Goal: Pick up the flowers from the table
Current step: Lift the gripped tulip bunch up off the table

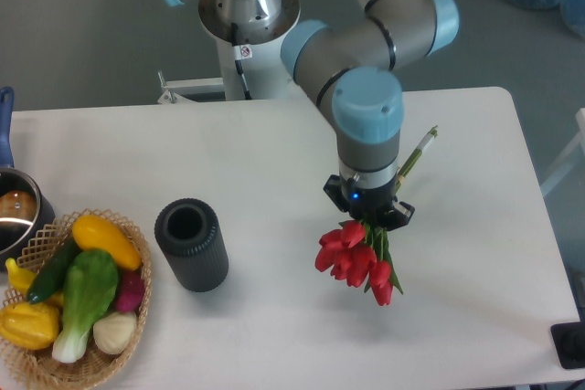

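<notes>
The flowers (356, 262), a bunch of red tulips with green leaves, stick out below my gripper (369, 216) on the right half of the white table (274, 152). Their thin green stems (416, 154) come out on the far side and point up and to the right. The gripper points straight down over the middle of the bunch. Its fingers are mostly hidden under the wrist, and it looks shut on the stems just behind the blooms.
A black cylindrical vase (190, 246) stands left of centre. A wicker basket (27, 367) of yellow, green and red-purple vegetables sits at the front left corner. A metal pot (14, 212) is at the left edge. The robot base (247, 15) stands behind the table.
</notes>
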Robot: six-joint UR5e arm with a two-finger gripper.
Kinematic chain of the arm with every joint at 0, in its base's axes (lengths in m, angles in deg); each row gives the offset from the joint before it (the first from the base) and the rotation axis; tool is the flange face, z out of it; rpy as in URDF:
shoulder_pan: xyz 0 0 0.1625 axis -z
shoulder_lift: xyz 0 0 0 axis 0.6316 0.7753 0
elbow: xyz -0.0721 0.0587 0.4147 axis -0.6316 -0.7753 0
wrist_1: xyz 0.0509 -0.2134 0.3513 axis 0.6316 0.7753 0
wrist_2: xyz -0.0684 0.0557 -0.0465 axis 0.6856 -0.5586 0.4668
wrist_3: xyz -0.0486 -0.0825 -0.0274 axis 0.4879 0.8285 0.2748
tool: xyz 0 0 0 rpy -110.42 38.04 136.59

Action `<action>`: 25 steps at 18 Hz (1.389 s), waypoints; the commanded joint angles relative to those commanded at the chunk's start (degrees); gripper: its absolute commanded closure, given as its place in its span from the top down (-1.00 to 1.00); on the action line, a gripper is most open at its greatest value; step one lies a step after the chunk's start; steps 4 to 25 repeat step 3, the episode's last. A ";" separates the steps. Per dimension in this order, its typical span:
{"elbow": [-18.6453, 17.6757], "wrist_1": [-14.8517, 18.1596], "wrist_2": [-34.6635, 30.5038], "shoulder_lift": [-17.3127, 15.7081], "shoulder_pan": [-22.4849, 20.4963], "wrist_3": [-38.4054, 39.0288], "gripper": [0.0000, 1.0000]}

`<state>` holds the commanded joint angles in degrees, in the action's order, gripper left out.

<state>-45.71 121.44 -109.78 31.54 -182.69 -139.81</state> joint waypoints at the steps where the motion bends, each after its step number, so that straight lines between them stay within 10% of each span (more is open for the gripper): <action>1: 1.83 0.97 0.00 -0.96 -0.35 -2.28 -1.00; 3: 4.74 6.48 1.49 -2.28 -1.93 -3.44 -1.00; 25: 4.74 6.48 1.49 -2.28 -1.93 -3.44 -1.00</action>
